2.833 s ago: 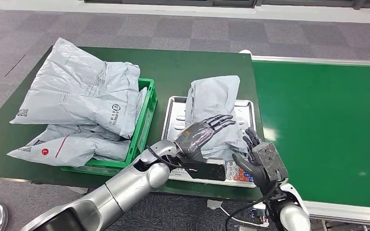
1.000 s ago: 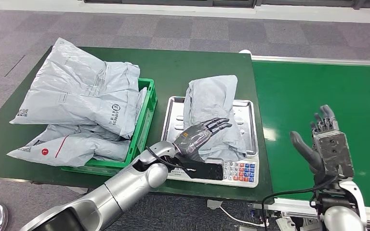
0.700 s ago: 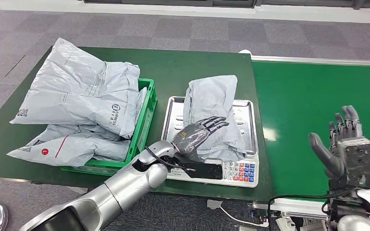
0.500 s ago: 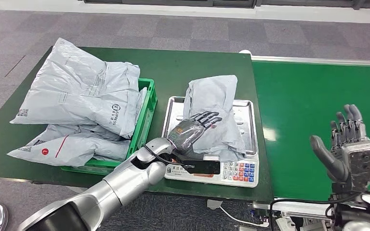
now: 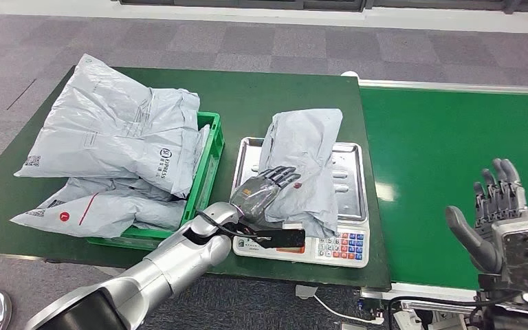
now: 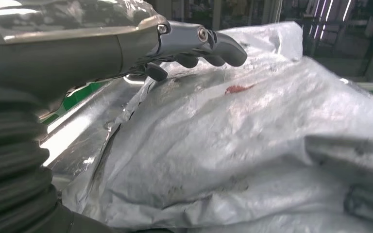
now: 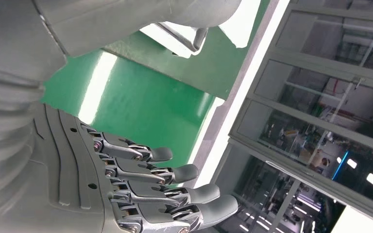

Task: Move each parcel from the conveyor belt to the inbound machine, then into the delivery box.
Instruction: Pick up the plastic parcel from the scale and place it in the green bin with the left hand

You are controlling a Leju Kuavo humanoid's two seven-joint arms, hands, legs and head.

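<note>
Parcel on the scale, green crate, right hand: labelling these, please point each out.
Parcel [image 5: 307, 148], head view, crumpled upper half.
Green crate [image 5: 210, 161], head view, right wall.
Right hand [image 5: 505, 220], head view, back of hand.

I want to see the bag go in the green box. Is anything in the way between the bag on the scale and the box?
Nothing stands on the table between the parcel on the scale and the green box. But the box is already heaped with parcels, so there may be little room. The left hand rests on the parcel.

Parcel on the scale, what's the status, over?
Left hand resting on grey parcel, which lies on the scale tray. Right hand open over the conveyor belt. Green crate already piled high.
</note>
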